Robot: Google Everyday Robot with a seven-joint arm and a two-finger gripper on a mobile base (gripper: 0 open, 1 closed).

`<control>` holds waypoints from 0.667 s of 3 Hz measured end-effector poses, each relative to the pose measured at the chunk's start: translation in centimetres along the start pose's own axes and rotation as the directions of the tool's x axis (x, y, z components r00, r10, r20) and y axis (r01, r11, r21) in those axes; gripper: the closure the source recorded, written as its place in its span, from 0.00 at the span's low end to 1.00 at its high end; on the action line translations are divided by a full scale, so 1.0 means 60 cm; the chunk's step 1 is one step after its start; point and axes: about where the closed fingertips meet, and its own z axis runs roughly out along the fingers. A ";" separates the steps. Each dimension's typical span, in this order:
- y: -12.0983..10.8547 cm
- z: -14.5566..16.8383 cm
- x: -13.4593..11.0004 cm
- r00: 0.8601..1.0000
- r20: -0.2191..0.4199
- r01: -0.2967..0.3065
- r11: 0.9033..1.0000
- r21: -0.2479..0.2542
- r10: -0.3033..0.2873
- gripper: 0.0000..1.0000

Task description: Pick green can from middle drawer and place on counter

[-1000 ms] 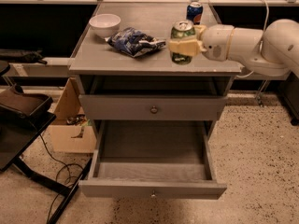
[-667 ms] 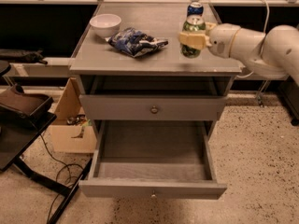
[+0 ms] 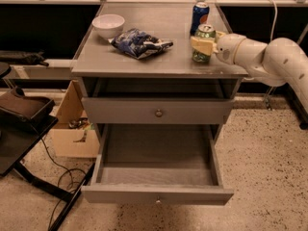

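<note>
Green can (image 3: 206,32) is low over the counter's (image 3: 144,64) right edge, the gripper's (image 3: 202,45) fingers clamped round it. Placing looks nearly done; next, fingers should part and back away without tipping it.

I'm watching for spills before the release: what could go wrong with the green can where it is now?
The gripper has its jaws around the green can near the right front corner of the counter; a skewed release could tip it off the edge. The blue Pepsi can stands close behind, so a backward swing on retreat might knock it over.
</note>
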 end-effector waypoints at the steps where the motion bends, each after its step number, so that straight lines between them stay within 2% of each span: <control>1: -0.007 0.002 0.008 1.000 -0.005 -0.001 1.000 0.008 0.001 0.85; 2: -0.007 0.002 0.008 1.000 -0.005 -0.001 1.000 0.008 0.001 0.62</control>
